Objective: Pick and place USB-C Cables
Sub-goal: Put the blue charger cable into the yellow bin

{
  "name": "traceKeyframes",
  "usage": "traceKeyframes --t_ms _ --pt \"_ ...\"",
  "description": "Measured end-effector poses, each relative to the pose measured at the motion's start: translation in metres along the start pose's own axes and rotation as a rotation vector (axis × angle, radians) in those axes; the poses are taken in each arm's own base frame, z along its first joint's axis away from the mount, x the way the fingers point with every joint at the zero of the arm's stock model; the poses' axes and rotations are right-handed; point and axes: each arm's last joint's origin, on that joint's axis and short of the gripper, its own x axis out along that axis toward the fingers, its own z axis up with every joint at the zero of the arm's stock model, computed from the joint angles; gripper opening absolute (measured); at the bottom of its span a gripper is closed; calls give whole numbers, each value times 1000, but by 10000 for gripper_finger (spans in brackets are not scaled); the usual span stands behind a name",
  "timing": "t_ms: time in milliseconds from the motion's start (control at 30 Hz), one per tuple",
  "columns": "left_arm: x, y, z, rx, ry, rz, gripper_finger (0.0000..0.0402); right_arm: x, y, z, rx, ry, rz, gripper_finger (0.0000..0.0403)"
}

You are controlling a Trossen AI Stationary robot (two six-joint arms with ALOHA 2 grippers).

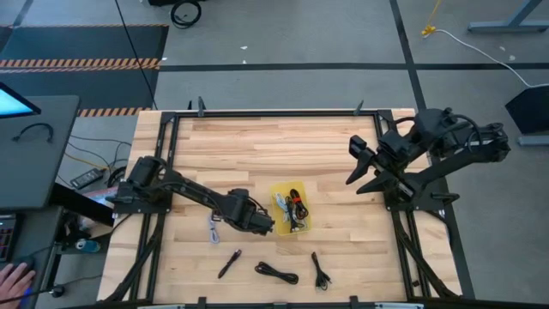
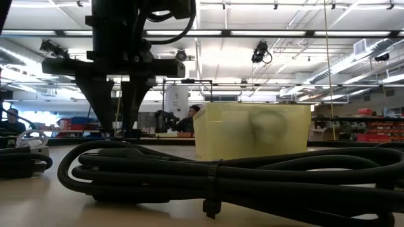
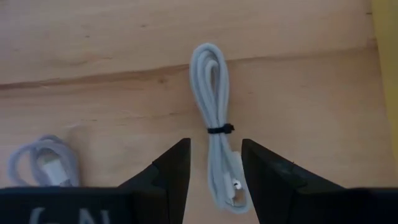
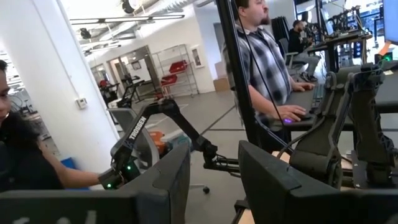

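A light grey USB-C cable (image 3: 214, 99), bundled with a black tie, lies flat on the wood next to the yellow bin (image 1: 280, 190). My left gripper (image 3: 215, 142) points down over it, open, one finger on each side of the bundle's lower half; I see no touch. The left gripper (image 1: 257, 221) hides this cable in the high view. A second light grey cable (image 3: 42, 163) lies nearby on the table. The bin holds several cables (image 1: 293, 209). My right gripper (image 1: 364, 167) waits raised at the table's right, open and empty (image 4: 214, 180).
Three black cable bundles lie near the table's front edge (image 1: 229, 263), (image 1: 276, 273), (image 1: 320, 273); one fills the low view's foreground (image 2: 221, 176). The bin's wall (image 3: 388, 62) stands close beside the left gripper. People sit at desks beyond the table (image 4: 264, 56).
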Motion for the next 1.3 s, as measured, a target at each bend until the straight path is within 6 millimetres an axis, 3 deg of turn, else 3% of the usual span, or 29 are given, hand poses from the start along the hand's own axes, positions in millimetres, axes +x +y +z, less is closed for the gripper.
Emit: traceKeyframes --t_ms 467,600,733,933,1033,1167,1300 --pt "30 -12 -10 8 10 5 143 -5 3 2 -7 -11 3 142" --pt "31 -13 -10 49 11 0 105 -6 3 2 -8 -13 4 142" --pt "32 -13 -10 97 10 0 30 -8 4 3 -10 -16 5 142" --pt "29 -13 -9 114 9 12 24 -8 4 3 -9 -17 5 142" --pt "15 -12 -7 130 -1 67 24 -8 5 3 -3 -18 5 142" --pt "-24 -12 1 139 -38 135 24 -8 4 3 -2 -21 -4 142" --pt "-66 -25 11 97 -150 23 23 -8 4 3 -2 -22 -6 142"
